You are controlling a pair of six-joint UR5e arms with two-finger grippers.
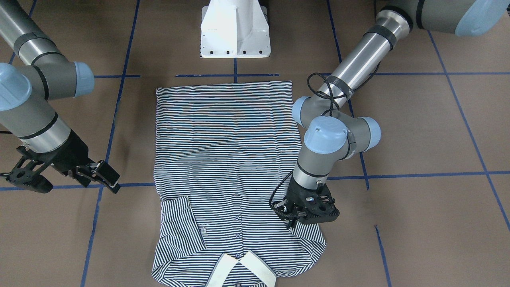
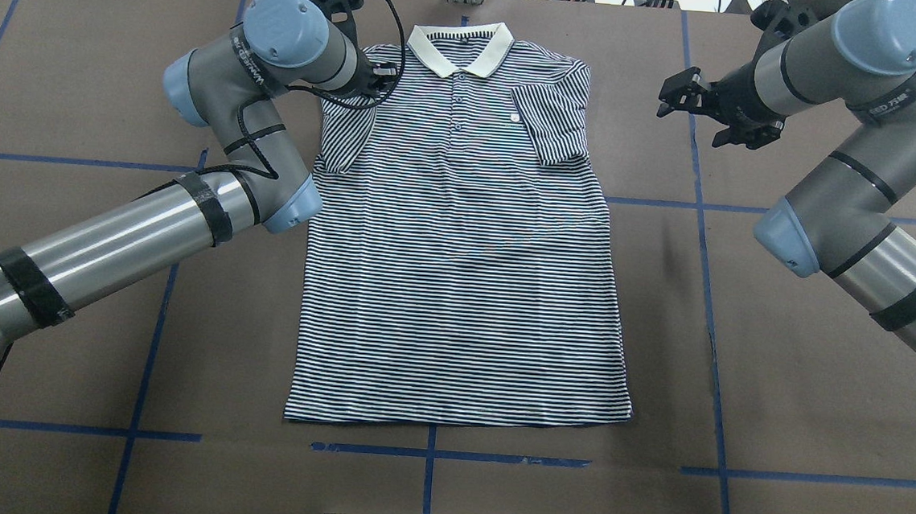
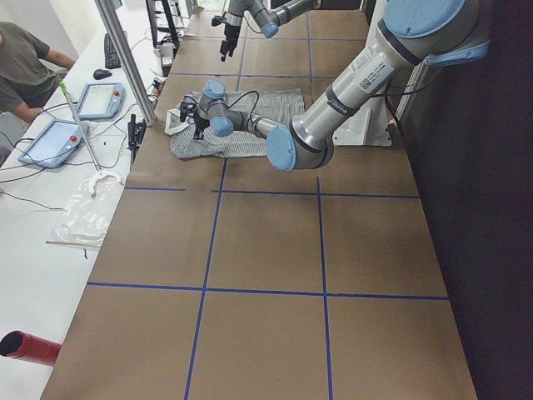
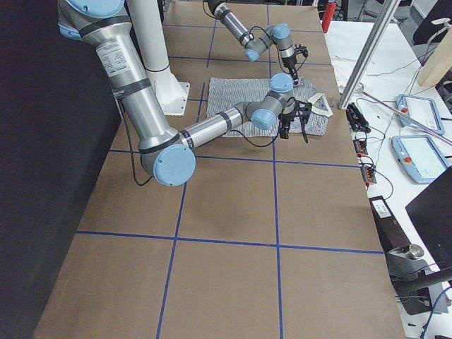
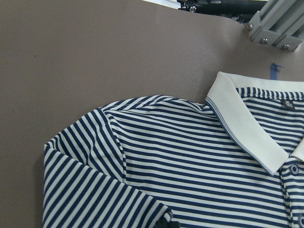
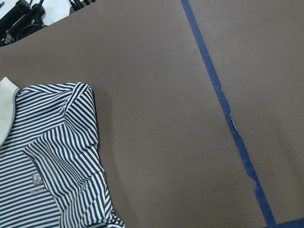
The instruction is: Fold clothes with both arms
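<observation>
While the striped polo shirt [image 2: 457, 273] was laid flat and face up on the brown table [image 2: 742, 349], the left gripper [image 1: 298, 218] was held low, right on top of the shirt's left sleeve [image 1: 310, 243], close to the shoulder. Its fingers were mostly hidden by the wrist (only a tiny dark bit was seen at the bottom of its own camera view). They were nearly closed, but it could not be told whether any cloth was pinched. The white collar [image 2: 460, 47] was found just beside this gripper, toward the shirt's middle. The row of small buttons [image 2: 457, 125] was a bit further that way.

The right gripper [image 2: 695, 112] was spread wide, and nothing was held in it. It was seen above the bare table, off to the side of the shirt and not touching it. The part nearest to it was the right sleeve [image 2: 548, 122], which was folded in over the chest, next to the small logo [image 2: 514, 117]. The bottom hem [image 2: 455, 418] was well away from both grippers, toward the white base [image 1: 235, 30].
</observation>
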